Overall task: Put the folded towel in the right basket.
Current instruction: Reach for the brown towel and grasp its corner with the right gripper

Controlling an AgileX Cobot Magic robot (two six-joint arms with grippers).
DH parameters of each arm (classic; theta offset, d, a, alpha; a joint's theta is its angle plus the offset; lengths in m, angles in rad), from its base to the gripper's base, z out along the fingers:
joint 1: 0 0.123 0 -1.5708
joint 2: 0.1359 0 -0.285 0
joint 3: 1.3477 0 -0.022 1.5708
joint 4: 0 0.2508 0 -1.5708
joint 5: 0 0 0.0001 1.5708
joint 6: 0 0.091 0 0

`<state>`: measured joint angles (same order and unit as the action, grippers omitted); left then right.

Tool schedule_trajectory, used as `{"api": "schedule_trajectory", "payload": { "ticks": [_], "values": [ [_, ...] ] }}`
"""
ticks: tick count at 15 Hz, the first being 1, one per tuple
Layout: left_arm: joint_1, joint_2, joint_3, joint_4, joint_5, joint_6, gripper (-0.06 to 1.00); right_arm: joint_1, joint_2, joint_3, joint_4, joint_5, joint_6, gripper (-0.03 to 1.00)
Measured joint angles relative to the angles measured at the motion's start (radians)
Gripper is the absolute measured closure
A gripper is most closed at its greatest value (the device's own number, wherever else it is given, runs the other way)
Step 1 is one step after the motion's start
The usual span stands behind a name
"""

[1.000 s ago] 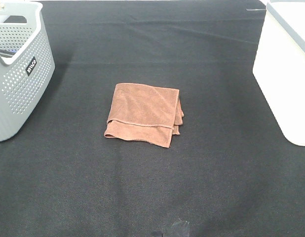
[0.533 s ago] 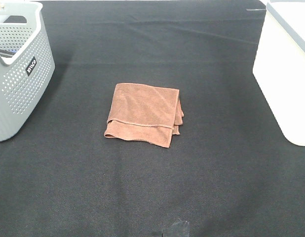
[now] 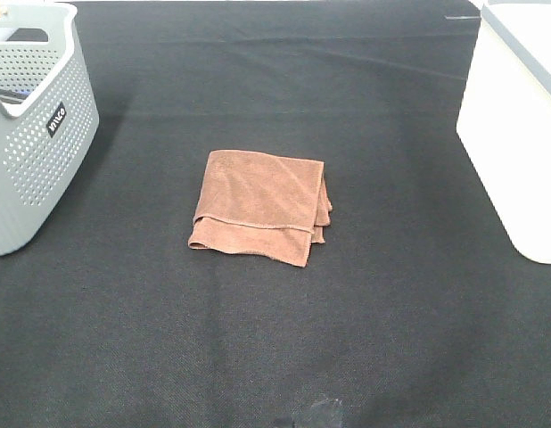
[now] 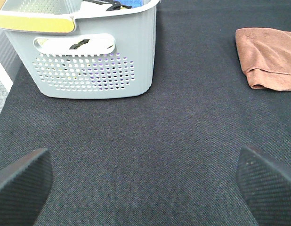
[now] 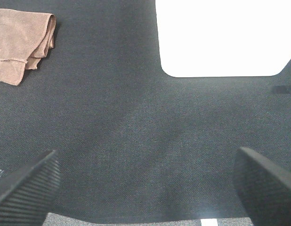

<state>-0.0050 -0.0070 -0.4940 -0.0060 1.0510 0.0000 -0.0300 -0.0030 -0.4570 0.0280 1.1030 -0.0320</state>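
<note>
1. The folded towel [image 3: 260, 205] is lying flat at the middle of the desk [image 3: 391, 312], well apart from both baskets, with bare black cloth showing on all four of its sides.
2. The right basket [image 3: 516, 134], white and solid-walled, is standing at the right edge of the exterior view. The grey perforated basket [image 3: 39, 134] is standing at the left edge.
3. The left pincer [image 4: 144, 188] is hovering released over bare cloth near the grey perforated basket, with its fingers spread wide and gripping nothing.
4. The right pincer [image 5: 145, 193] is likewise hovering released and empty, near a corner of the right basket. Neither pincer is touching the folded towel.
5. Compared with the earlier frames, the folded towel and both baskets are sitting in the same places.
6. A small black label [image 3: 56, 119] with white lettering is showing on the grey perforated basket's wall. The letters are too small to read.
</note>
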Motion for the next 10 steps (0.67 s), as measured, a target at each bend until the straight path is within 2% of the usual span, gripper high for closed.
{"api": "schedule_trajectory", "payload": {
  "ticks": [10],
  "values": [
    [0.000, 0.000, 0.000, 0.000, 0.000, 0.000, -0.05, 0.000, 0.000, 0.000, -0.013, 0.000, 0.000, 0.01]
  ]
}}
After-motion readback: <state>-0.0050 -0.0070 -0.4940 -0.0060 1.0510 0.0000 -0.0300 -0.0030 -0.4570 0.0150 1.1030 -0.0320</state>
